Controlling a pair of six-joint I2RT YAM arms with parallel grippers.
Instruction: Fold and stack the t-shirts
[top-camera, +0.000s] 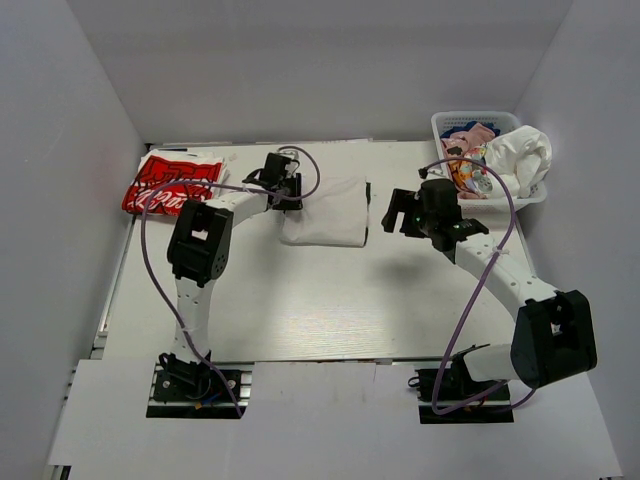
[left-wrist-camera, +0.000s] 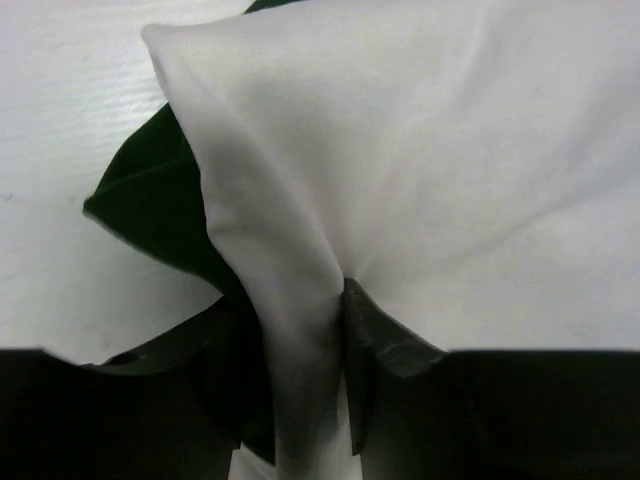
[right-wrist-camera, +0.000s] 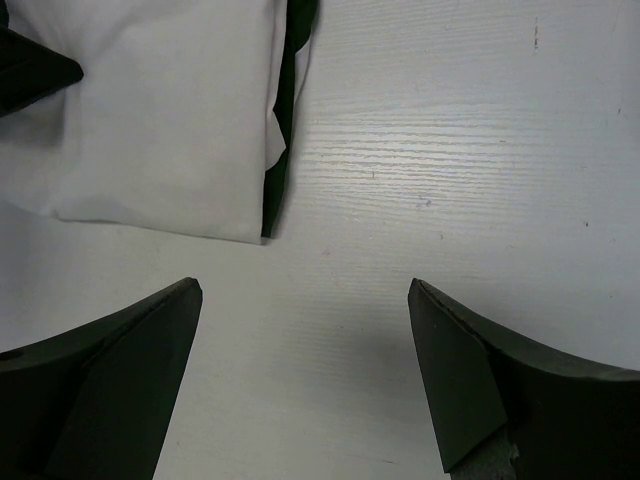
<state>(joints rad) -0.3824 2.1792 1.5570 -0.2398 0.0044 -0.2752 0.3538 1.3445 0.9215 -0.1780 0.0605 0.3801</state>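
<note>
Now | left tool pinching soft white tee | right tool agape

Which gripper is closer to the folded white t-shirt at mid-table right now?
Left. The left gripper is shut on a fold of the white t-shirt at its left edge; the right gripper hangs open over the table just off its right edge, not touching.

A white tee lies folded into a rectangle near the middle, slightly toward twelve o'clock. Its nine o'clock edge is bunched into a raised pleat. Its dark green part lies folded beneath, peeking out at the edges. A red-and-white printed tee lies roughly folded at ten o'clock. At two o'clock sits a crumpled heap of tees, pink, blue and white.
</note>
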